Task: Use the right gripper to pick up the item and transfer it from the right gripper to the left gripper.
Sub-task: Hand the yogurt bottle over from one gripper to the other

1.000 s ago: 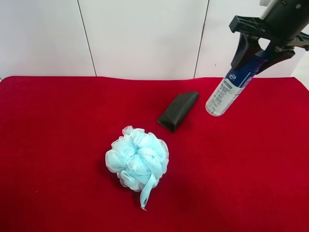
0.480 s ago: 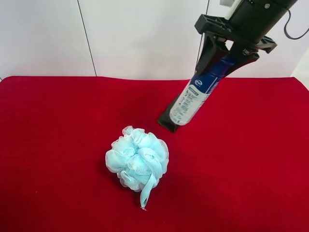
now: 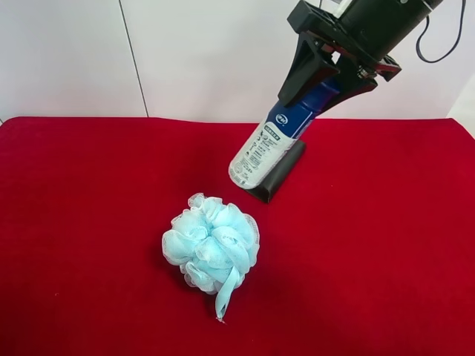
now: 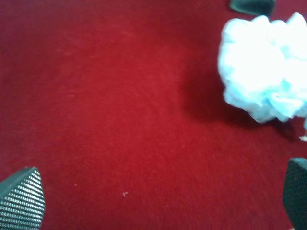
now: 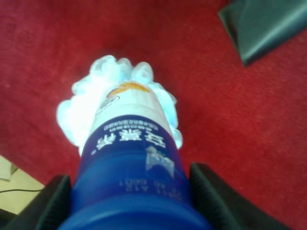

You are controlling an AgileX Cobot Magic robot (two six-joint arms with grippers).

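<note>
The spray can (image 3: 271, 144) has a white body, a blue upper label and a dark blue top. It hangs tilted in the air, held at its top by my right gripper (image 3: 319, 87) at the upper right of the exterior high view, with its base toward the bath puff. In the right wrist view the can (image 5: 129, 158) fills the space between the two black fingers (image 5: 53, 203). My left gripper (image 4: 158, 201) is open and empty above the red cloth. It does not show in the exterior high view.
A light-blue mesh bath puff (image 3: 212, 243) lies mid-table on the red cloth (image 3: 89, 222). A black wedge-shaped case (image 3: 282, 174) lies just behind the can's base. The puff (image 4: 261, 67) is also near the left gripper. A white wall stands behind.
My right gripper has carried the can toward the exterior high view's left, from the right of the black case to in front of it. The puff and case have not moved.
</note>
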